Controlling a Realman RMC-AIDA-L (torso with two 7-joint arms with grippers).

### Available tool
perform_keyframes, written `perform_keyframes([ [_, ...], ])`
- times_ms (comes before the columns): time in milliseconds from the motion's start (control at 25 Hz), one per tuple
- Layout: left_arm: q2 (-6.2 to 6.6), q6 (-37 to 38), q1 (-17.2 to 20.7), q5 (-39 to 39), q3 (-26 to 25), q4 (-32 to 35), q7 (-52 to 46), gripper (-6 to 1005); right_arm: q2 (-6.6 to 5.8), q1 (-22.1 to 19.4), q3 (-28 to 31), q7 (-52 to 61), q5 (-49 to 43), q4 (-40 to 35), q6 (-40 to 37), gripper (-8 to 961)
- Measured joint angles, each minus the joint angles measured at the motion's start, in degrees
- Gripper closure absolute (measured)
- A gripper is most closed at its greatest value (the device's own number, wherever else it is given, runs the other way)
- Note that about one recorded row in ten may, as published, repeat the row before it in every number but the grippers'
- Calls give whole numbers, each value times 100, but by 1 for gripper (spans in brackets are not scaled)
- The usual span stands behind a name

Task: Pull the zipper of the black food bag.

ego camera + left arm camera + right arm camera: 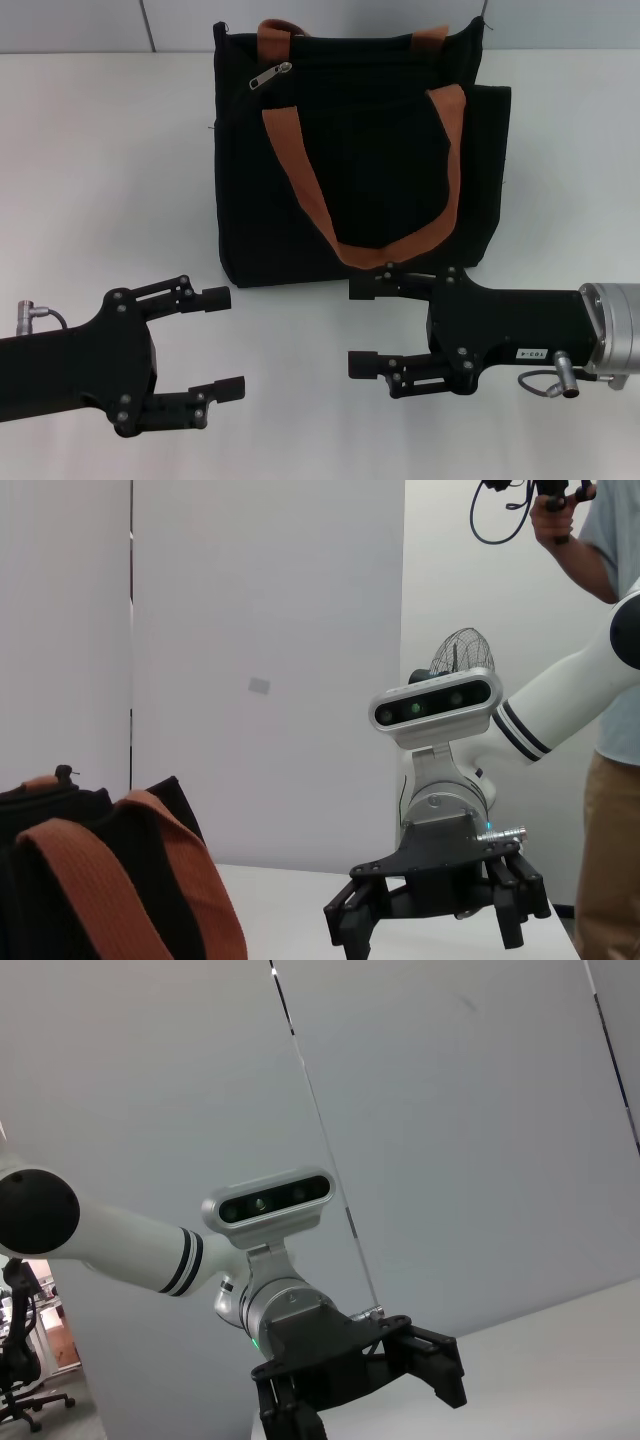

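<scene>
At the bench's (100,160) far middle stands the bag (350,170), upright, its zipper (270,76) lying at the left end of the top edge. Both pincers hover near the front: the left pincer (222,343) wide and empty, the right pincer (360,325) wide and empty just before the bag's base. The fabric looks soft and likely to sag or slide when tugged, so one pincer should probably steady the bag. The small metal tab looks slippery; pinch it flat across its teardrop.
</scene>
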Motion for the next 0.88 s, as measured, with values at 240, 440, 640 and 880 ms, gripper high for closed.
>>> perform_keyframes([
  [240,-17,0,0,-11,0,-5,0,199,3,0,13,-126,0,170,0,130],
  [440,-123,3,0,-54,-375,-36,1,199,3,-4,21,-208,0,234,0,130],
  [640,-265,-304,-80,-507,-1693,-624,-59,200,3,17,21,-408,163,389,6,130],
  [880,-243,-1470,-357,-1323,-2396,-1537,13,200,3,50,-26,-592,380,533,9,130],
])
